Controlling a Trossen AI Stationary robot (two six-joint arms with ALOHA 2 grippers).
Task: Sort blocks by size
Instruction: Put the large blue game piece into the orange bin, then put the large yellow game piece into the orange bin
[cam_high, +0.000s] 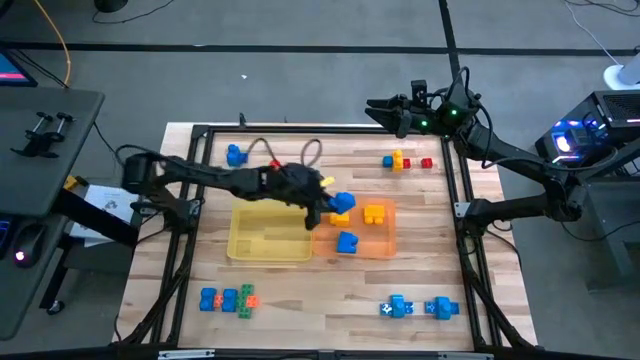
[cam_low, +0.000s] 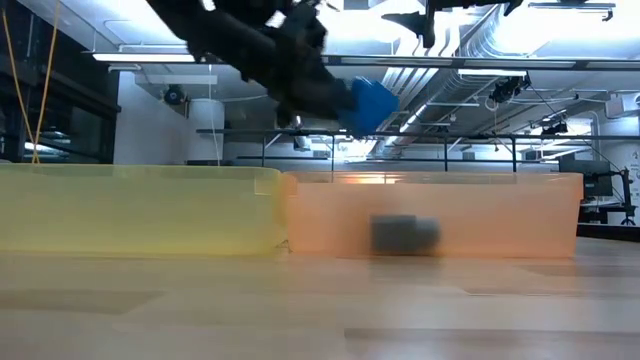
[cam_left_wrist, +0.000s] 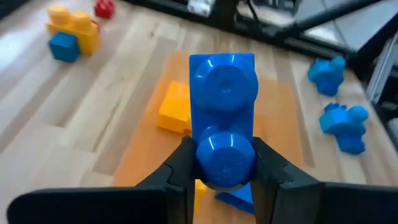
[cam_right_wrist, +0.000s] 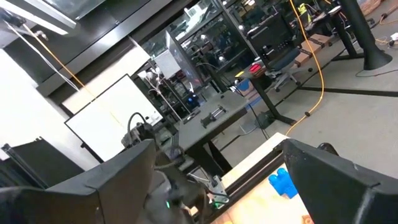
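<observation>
My left gripper is shut on a blue two-stud brick, held high above the orange tray; it also shows in the low view. In the tray lie two yellow bricks and a blue brick. The yellow tray stands beside it on the left. My right gripper is open and empty, raised over the table's far edge. My left gripper pinches the blue brick between its two fingers at the end nearest the wrist, by the sides of that end's stud. The brick sticks out forward beyond the fingertips, studs facing the wrist camera. It is lifted clear above the orange tray.
Loose bricks lie on the table: a blue one at the far left, a yellow-and-blue cluster with a red one at the far right, a row at the near left, and two blue ones at the near right.
</observation>
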